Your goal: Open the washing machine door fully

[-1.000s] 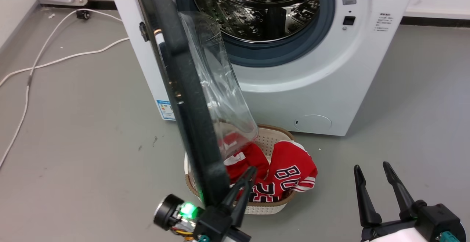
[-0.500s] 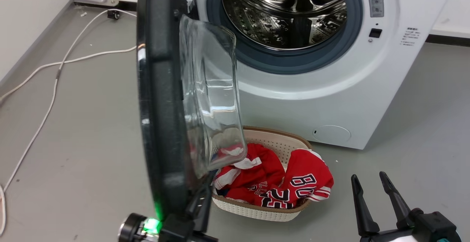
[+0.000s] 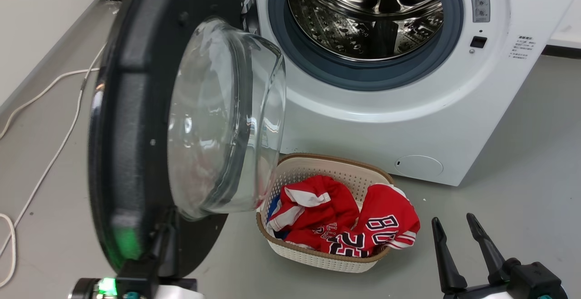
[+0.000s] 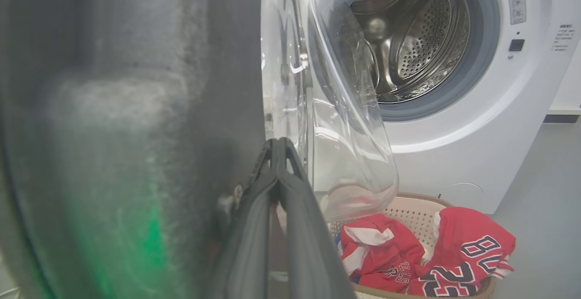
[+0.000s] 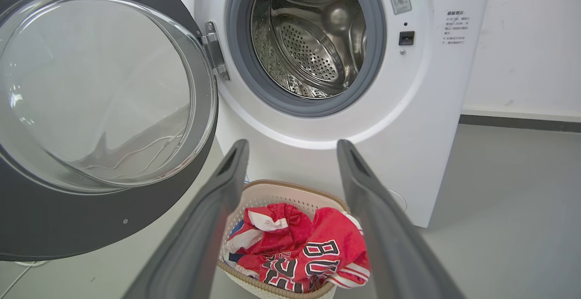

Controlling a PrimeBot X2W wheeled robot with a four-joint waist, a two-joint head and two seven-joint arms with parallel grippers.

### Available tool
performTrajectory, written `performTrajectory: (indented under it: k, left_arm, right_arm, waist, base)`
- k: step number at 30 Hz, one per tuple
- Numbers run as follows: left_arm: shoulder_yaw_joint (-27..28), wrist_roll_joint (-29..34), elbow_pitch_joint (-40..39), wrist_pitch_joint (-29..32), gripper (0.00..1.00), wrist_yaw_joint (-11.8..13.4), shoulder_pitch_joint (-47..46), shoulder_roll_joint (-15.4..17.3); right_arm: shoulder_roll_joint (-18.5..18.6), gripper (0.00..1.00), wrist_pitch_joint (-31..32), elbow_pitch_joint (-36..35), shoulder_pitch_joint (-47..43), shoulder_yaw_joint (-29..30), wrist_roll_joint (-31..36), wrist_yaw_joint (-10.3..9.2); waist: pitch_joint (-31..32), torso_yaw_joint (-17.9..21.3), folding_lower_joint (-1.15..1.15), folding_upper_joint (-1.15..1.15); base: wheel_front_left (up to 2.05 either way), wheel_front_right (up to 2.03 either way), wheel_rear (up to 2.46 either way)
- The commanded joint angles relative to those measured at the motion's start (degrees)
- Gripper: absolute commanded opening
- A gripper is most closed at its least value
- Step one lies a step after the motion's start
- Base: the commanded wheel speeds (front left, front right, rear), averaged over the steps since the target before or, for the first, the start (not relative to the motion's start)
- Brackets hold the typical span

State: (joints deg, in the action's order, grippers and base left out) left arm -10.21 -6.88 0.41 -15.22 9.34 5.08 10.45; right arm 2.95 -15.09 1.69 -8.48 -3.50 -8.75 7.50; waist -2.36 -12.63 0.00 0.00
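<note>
"So, how far along is it?"

"Well along. The washing machine (image 3: 386, 122) stands with its steel drum (image 3: 363, 13) bare. The washing machine door (image 3: 131, 122) hangs from its hinge (image 3: 247, 4) on my left, swung out past square to the front by my reading, its glass bowl (image 3: 218, 117) turned toward me. I judge a last stretch of swing is left before it is fully open."

"And against a second ago?"

"Then the door stood edge-on to my head camera. Now I see its whole inner face, though the camera has shifted too. The laundry basket (image 3: 317, 258) of red jerseys (image 3: 345, 226) sits on the floor (image 3: 522, 154) before the washer, near the door's lower edge."

"Your tools?"

"My left tool (image 4: 278, 144) is pinched narrow, tips together, laid against the door's black inner rim, pushing as I read it. My right tool (image 5: 292, 142) hangs wide, holding nothing, well apart from the door."
</note>
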Motion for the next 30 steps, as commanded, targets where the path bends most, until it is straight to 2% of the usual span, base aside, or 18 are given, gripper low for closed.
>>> performTrajectory:
  k: [1,11,18,30]
  left_arm:
    - [1.16,-0.46,0.13,0.12,0.0,0.36,0.04,0.5]
    - [11.08,-3.62,2.21,0.12,0.0,0.81,-3.05,-0.51]
    - [17.36,-4.18,4.0,0.12,0.0,0.17,-6.56,-1.29]
    - [29.04,-4.37,7.26,0.13,0.0,-1.99,-11.25,-0.31]
  right_arm:
    - [-0.15,1.0,-0.1,-0.07,0.21,-0.02,0.02,-0.01]
    - [-0.14,1.0,-0.1,-0.49,1.67,0.13,0.5,-0.01]
    - [-0.14,1.0,-0.11,-0.76,3.05,0.41,1.38,-0.01]
    - [-0.14,1.0,-0.1,-1.04,4.62,0.93,2.48,-0.01]
  waist:
    - [-0.19,0.07,0.0,0.0]
    - [-2.67,0.66,0.0,0.0]
    - [-5.2,0.85,0.0,0.0]
    - [-8.43,1.17,0.0,0.0]
  base:
    - [0.0,0.0,0.0]
    - [0.0,0.0,0.0]
    - [0.0,0.0,0.0]
    - [0.0,0.0,0.0]
